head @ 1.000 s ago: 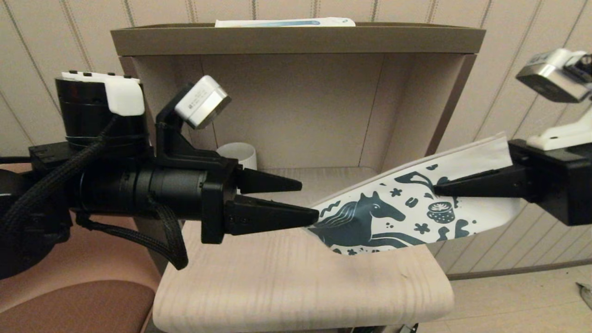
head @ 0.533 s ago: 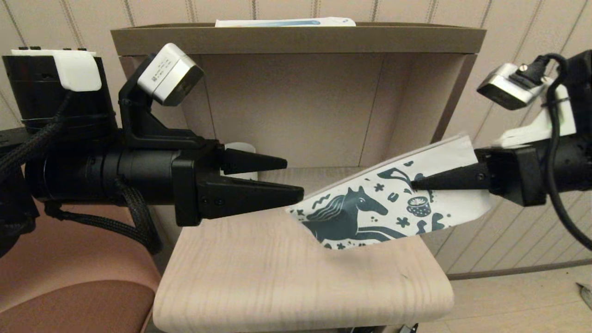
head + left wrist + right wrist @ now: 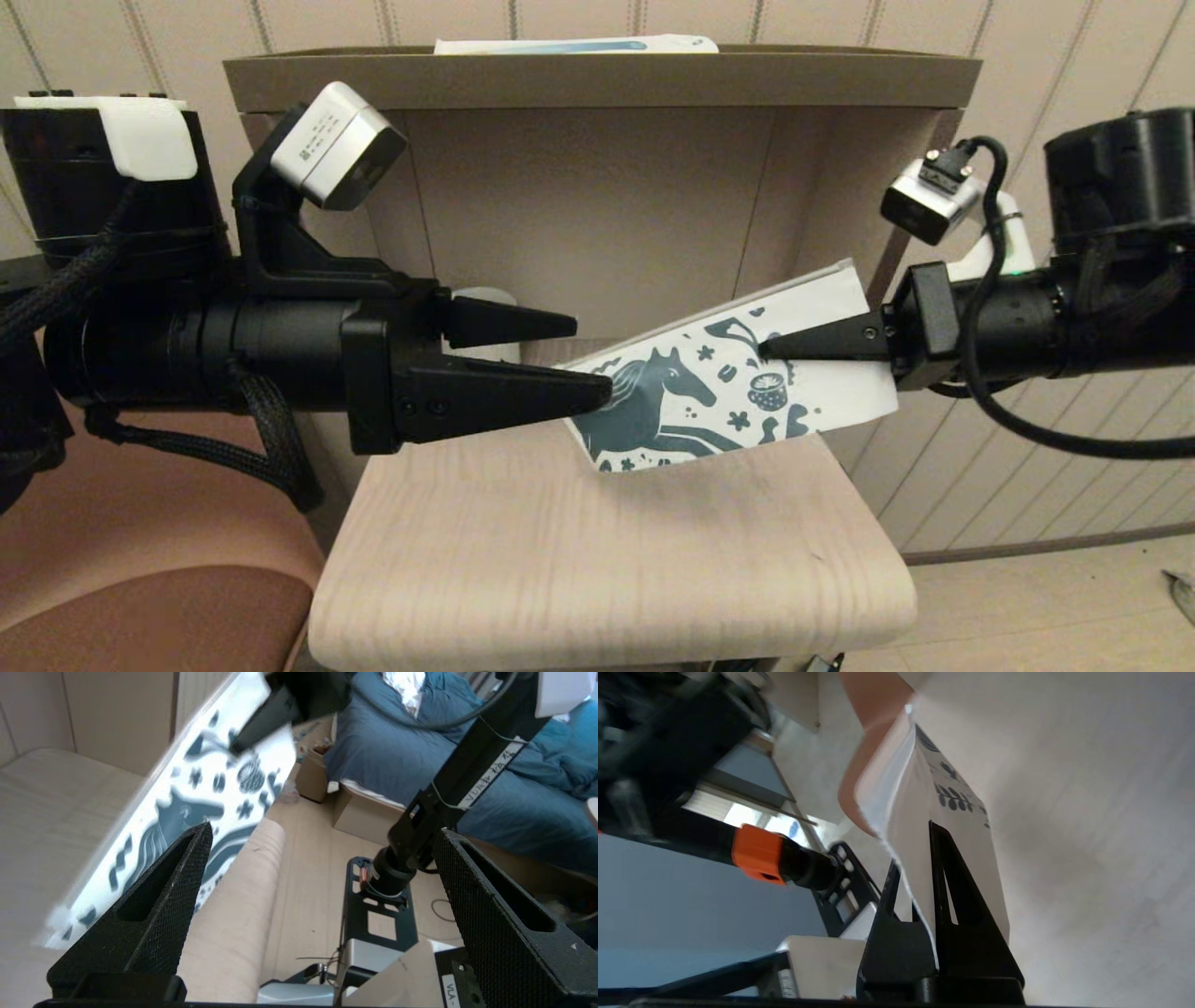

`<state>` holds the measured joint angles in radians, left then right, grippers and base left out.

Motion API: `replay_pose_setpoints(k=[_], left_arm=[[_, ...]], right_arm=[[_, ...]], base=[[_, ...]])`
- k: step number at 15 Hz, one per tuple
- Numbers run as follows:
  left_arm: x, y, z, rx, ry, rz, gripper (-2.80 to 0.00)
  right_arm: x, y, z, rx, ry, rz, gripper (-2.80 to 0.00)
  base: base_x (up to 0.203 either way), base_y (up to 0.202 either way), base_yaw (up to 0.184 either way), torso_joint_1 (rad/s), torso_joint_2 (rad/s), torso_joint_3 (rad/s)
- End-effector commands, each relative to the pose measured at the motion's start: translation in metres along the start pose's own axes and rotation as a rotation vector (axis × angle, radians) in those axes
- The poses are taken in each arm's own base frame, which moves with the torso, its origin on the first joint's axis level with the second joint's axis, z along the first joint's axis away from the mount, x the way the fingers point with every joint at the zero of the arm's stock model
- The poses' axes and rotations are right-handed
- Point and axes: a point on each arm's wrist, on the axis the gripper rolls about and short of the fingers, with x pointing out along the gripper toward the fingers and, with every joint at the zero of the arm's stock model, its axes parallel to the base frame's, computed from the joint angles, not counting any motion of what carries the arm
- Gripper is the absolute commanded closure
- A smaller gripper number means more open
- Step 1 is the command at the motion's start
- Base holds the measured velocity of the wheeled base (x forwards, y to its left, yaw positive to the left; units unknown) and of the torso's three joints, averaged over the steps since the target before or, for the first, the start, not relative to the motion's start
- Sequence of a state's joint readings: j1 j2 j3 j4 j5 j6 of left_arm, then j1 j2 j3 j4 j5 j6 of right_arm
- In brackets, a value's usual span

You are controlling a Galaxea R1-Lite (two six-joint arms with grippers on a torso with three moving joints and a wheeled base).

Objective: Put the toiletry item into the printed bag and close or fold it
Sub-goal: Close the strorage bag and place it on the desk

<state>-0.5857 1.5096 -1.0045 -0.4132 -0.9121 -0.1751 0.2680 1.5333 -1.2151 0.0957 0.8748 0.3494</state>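
Observation:
My right gripper (image 3: 761, 350) (image 3: 915, 849) is shut on the upper end of the printed bag (image 3: 691, 411) (image 3: 196, 793) (image 3: 906, 793). This white pouch with a teal horse hangs tilted above the back of the table, its low end toward the left. My left gripper (image 3: 594, 357) (image 3: 323, 830) is open and holds nothing. Its lower fingertip sits right at the bag's low left edge. The toiletry item (image 3: 574, 44), a white and blue pack, lies on top of the shelf unit.
The light wooden table (image 3: 597, 560) stands in front of a brown open shelf unit (image 3: 597, 79). A white mug (image 3: 485, 299) peeks out behind my left gripper. A brown seat (image 3: 149, 616) is at the lower left.
My right gripper has carried the bag leftward and deeper toward the shelf, up to my left gripper's tip. My left arm first shifted left and up, then held still.

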Motion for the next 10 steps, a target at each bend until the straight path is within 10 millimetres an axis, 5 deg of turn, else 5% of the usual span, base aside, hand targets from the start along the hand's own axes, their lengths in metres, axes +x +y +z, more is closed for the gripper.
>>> replay_pose_setpoints(k=[1, 10], left_arm=[[0.000, 0.000, -0.001, -0.002, 0.001, -0.005, -2.80], [0.002, 0.003, -0.002, -0.003, 0.004, -0.003, -2.80]], right_arm=[[0.008, -0.007, -0.006, 0.019, 0.027, -0.002, 0.00], [0.026, -0.031, -0.050, -0.403, -0.039, -0.047, 0.00]], base=[[0.000, 0.000, 0.000, 0.000, 0.00, 0.000], [0.000, 0.000, 0.000, 0.000, 0.00, 0.000]])
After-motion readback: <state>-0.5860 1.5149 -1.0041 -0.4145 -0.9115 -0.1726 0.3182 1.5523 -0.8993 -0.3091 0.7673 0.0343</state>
